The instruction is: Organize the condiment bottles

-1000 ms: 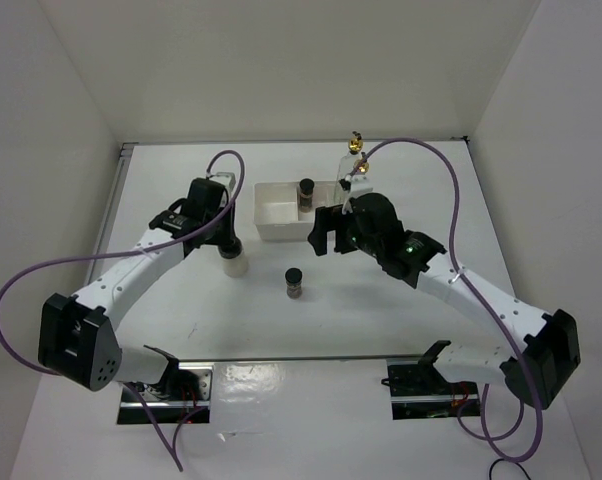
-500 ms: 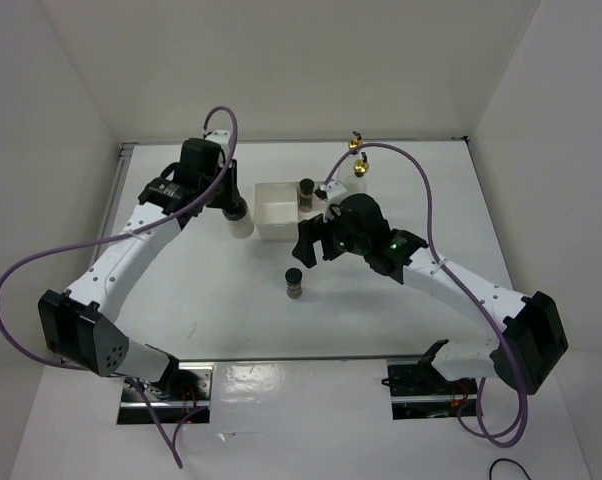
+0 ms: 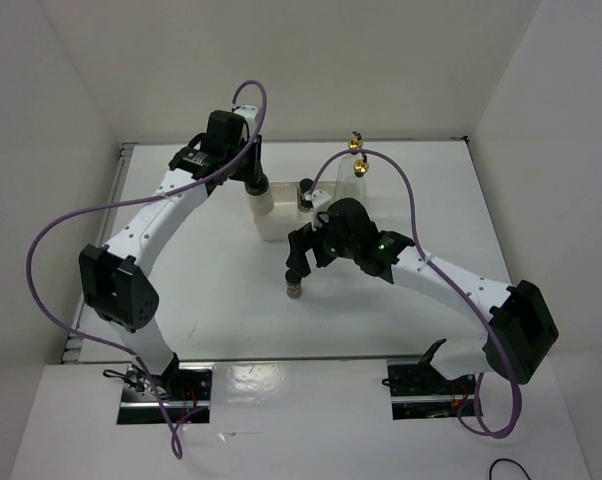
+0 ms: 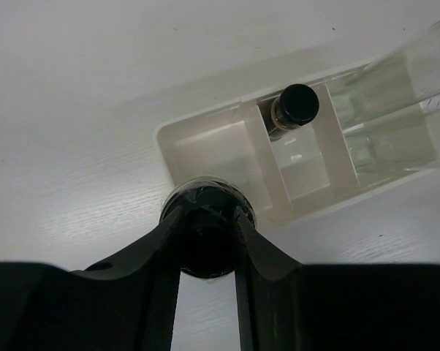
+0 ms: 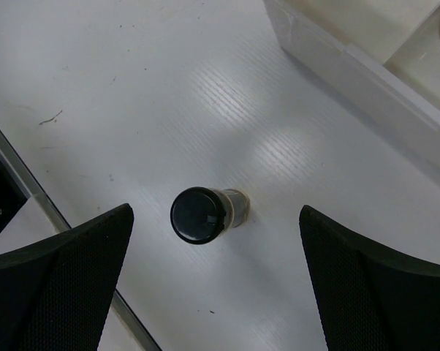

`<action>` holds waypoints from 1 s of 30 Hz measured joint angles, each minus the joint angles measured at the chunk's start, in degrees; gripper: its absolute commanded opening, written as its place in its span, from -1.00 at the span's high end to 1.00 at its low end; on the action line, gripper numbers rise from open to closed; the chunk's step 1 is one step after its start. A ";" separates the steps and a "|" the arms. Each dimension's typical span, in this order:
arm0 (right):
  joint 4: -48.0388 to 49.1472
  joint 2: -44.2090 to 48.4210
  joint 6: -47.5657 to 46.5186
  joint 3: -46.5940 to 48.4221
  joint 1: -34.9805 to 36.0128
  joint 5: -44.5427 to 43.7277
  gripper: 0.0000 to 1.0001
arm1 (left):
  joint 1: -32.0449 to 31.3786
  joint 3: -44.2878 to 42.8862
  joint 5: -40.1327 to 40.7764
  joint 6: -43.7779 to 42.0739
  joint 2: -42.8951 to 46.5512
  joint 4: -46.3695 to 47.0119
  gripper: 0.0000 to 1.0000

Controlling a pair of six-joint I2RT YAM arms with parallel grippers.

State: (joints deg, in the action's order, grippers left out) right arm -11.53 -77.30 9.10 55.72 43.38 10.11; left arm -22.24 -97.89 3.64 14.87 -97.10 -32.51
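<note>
White table (image 3: 181, 290). White three-compartment tray (image 4: 205, 139), upper centre of the overhead view. Two tall clear glass bottles (image 3: 357, 172), gold pourer tops, at the tray's right end; both stand in the end compartment. Whitish jar (image 4: 205, 201), black cap, pinched between the left gripper (image 4: 207, 219) fingers over the rim of the tray's left compartment. Small dark jar (image 4: 295, 106), upright in the middle compartment. Second small dark jar (image 5: 199, 214), upright on the table below the tray, beneath the right gripper (image 5: 214, 212), fingers spread wide and clear of it.
</note>
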 measured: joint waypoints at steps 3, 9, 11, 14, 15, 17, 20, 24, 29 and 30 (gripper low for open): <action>-0.02 0.00 -0.61 0.00 0.04 -0.02 -0.96 | -0.31 -1.36 -0.55 -0.02 -3.30 0.63 1.00; -0.13 -0.68 -1.99 0.02 0.50 -0.04 -0.96 | -0.90 -3.06 -1.01 0.02 -7.10 2.08 1.00; -0.15 -1.07 -2.47 0.09 0.76 -0.09 -0.96 | -1.05 -3.80 -1.01 0.04 -8.07 2.62 1.00; -0.33 -1.29 -2.84 0.09 1.27 -0.13 -0.96 | -1.36 -4.79 -0.96 0.07 -9.38 3.39 1.00; -0.39 -1.29 -2.93 0.11 1.44 -0.13 -0.96 | -1.44 -4.96 -0.79 0.04 -9.77 3.67 1.00; -0.44 -1.36 -3.10 0.20 1.73 -0.13 -0.96 | -1.77 -5.14 0.17 0.04 -10.54 4.09 1.00; -0.48 -1.66 -3.45 0.24 1.90 -0.15 -0.96 | -2.38 -5.33 2.12 0.04 -11.82 4.31 1.00; -0.52 -2.34 -4.09 0.28 2.14 0.00 -0.96 | -2.91 -5.33 3.43 -0.02 -13.57 4.39 1.00; -0.94 -4.76 -5.62 1.60 2.27 0.44 -0.96 | -3.10 -5.33 4.13 0.00 -15.04 5.46 1.00; -1.16 -5.38 -6.03 1.99 2.47 0.52 -0.96 | -3.10 -5.33 4.22 0.04 -15.28 6.01 1.00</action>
State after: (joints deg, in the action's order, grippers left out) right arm -12.69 -82.67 3.07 57.71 45.84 10.63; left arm -25.34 -103.22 7.86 14.92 -112.38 -26.50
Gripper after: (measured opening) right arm 0.982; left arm 0.372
